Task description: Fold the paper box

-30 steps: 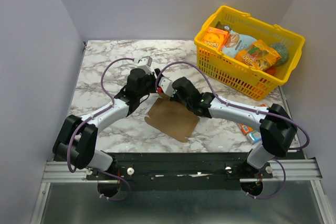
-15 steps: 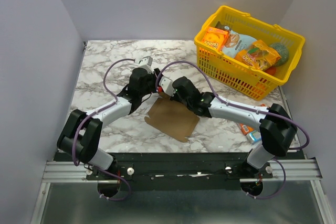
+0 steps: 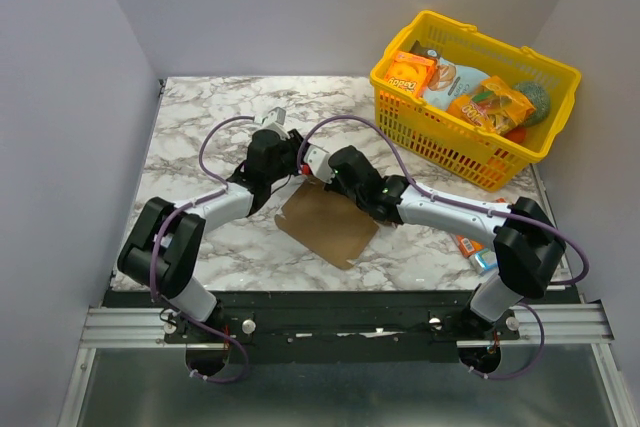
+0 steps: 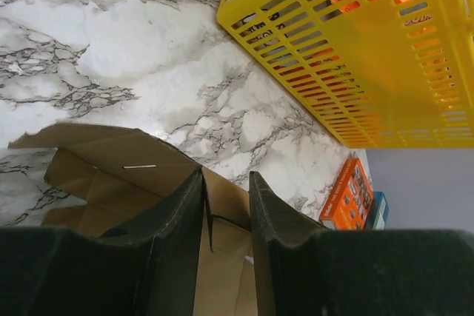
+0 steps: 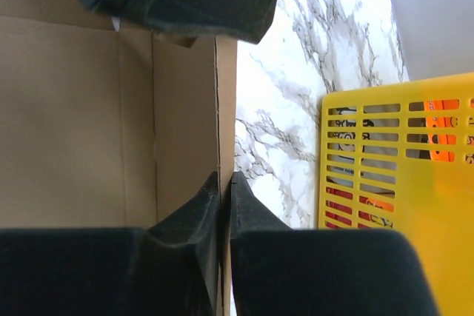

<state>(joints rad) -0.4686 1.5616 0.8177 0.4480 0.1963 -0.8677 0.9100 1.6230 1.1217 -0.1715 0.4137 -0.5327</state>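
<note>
**Location.** The paper box [image 3: 325, 225] lay on the marble tabletop [image 3: 200, 127] near its middle, just ahead of both wrists and well apart from the yellow basket [image 3: 470, 162] at the far right corner. A small orange snack box [image 4: 348, 197] sat on the tabletop beside the basket and had no part in the work.

**Condition of the work.** From above, the blank read as one brown sheet, mostly flat. Only its far edge, where the two arms met, appeared lifted. The creases were visible in the wrist views, but no wall stood upright and no tab was seen seated in a slot.

**Pincers.**
- The left pincer [image 4: 226, 179] had its jaws set partway apart, with cardboard showing in the gap between them. They were not seen pressing on it.
- The right pincer [image 5: 225, 180] was narrow, its jaws nearly together on either side of a thin panel edge. As far as that view showed, they were pinching it.
- The two pincers were just beside one another at that far edge.

**Assessment.** I judged the task to be at an early stage, with one edge flap being worked. The side walls remained to be raised, the end flaps turned in and the notched tabs locked, so most of the folding was outstanding.
</note>
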